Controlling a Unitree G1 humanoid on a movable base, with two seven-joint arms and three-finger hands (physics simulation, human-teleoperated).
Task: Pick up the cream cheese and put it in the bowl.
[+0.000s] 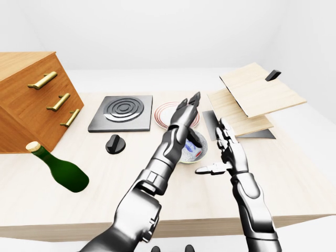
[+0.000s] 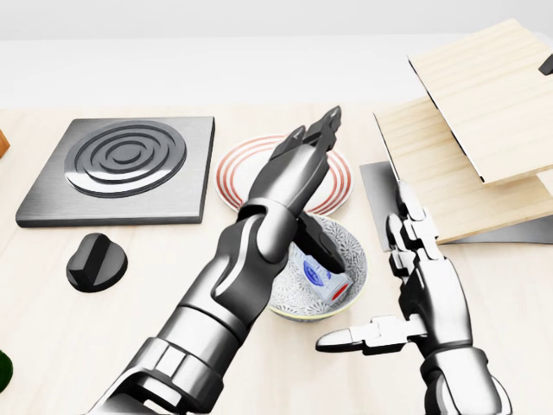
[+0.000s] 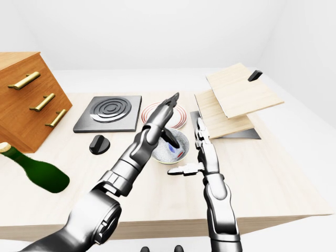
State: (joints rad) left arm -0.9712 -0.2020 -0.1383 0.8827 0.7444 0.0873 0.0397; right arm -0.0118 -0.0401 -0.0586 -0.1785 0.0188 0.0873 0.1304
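Far left of the left-eye view there's a wooden drawer unit (image 1: 31,100) with brass handles, and just below it a green bottle (image 1: 62,169) lying on its side on the table (image 1: 294,173). Moving right in the head view: a dark stove plate (image 2: 121,169) at upper left, with a black knob (image 2: 95,262) below it.

Center of the head view is where it's at. The left hand (image 2: 302,156) is released, fingers stretched out straight and pointing to the upper right, hovering over the striped plate (image 2: 238,177). It's not gripping anything. Right below it, the cream cheese (image 2: 321,275) sits inside the patterned bowl (image 2: 356,270), tilted against the bowl's inner wall, and the left forearm covers the bowl's left part.

Just right of the bowl, the right hand (image 2: 423,277) is also open, fingers pointing up and thumb sticking out left, not touching the bowl.

Upper right: two overlapping light wood boards (image 2: 484,112) resting over a grey tray (image 2: 380,199).
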